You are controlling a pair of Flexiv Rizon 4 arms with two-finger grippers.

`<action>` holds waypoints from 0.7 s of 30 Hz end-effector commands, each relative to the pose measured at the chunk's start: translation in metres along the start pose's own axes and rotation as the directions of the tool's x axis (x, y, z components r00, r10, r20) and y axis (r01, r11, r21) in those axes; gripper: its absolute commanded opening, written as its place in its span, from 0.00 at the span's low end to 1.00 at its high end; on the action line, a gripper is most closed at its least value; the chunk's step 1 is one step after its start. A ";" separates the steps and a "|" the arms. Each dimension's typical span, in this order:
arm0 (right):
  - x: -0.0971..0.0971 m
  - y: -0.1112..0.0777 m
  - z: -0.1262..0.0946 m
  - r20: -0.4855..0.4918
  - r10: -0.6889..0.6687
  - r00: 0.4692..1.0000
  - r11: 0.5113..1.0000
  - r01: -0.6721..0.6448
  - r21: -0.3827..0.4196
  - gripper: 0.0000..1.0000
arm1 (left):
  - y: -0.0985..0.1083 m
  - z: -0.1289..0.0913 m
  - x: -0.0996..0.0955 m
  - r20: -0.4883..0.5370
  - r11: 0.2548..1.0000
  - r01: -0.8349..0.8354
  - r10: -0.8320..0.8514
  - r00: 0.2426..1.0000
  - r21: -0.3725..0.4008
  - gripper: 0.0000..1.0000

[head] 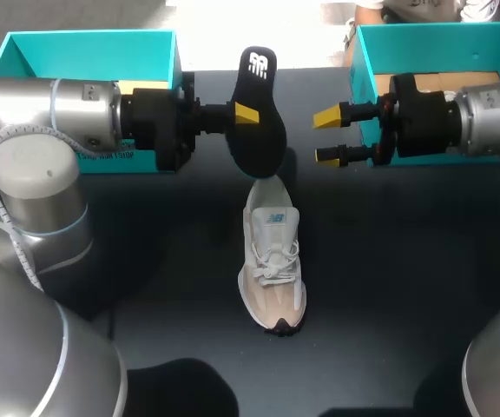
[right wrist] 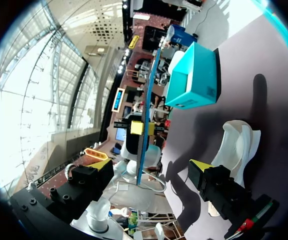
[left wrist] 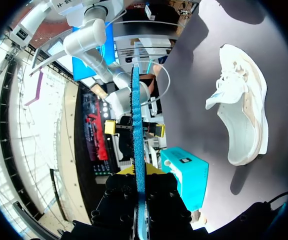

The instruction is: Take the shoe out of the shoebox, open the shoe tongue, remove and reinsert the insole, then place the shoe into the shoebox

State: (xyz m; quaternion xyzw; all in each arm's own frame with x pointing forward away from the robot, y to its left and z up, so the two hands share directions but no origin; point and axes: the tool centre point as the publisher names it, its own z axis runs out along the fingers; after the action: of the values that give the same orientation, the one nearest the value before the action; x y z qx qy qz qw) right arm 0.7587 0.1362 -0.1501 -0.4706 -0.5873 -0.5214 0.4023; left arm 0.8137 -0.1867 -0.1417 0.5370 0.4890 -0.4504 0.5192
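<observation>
Black insole (head: 259, 113): held up in the upper middle of the frame, its long axis running up and down. Its lower end overlapped the heel end of the shoe (head: 273, 265); whether the two touched could not be told.
Insole edge: in the left wrist view it showed edge-on, blue and rough, running straight out ahead from between that gripper's fingers.
Left gripper (head: 246, 115): clenched on the insole's middle. One yellow tip lay on the visible face and the other was hidden behind it. Its arm lay across the upper left of the frame.
Right gripper (head: 325, 136): right of the insole in the upper middle, pointing toward it. It was released, with its fingers spread and nothing between them, and a clear gap to the insole.
Shoe: white and beige, sole down at the centre of the frame, toe toward the lower edge, laces in place. It was apart from both grippers.
Left teal box (head: 159, 52): upper left of the frame, open side up, partly hidden behind the left arm.
Right teal box (head: 367, 52): upper right of the frame, open side up, a tan sheet inside, partly hidden behind the right arm.
Surface (head: 389, 261): dark, carrying the shoe and both boxes.
</observation>
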 end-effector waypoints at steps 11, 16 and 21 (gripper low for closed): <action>-0.004 0.004 0.034 -0.040 0.002 0.999 0.998 0.001 0.068 0.39 | 0.001 0.043 0.019 0.047 0.999 -0.039 0.039 0.998 -0.015 0.00; -0.008 0.002 0.041 -0.050 0.012 0.999 0.997 -0.008 0.073 0.31 | 0.003 0.053 0.018 0.055 0.999 -0.043 0.043 0.998 -0.002 0.00; -0.010 0.005 0.048 -0.059 0.018 0.998 0.996 -0.013 0.084 0.27 | 0.001 0.057 0.017 0.068 0.999 -0.044 0.044 0.997 0.007 0.00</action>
State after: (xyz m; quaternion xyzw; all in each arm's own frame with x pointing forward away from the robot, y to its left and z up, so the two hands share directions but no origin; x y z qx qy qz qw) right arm 0.7608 0.1752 -0.1612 -0.4448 -0.5918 -0.5083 0.4399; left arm 0.8150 -0.2381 -0.1599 0.5343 0.4605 -0.4577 0.5413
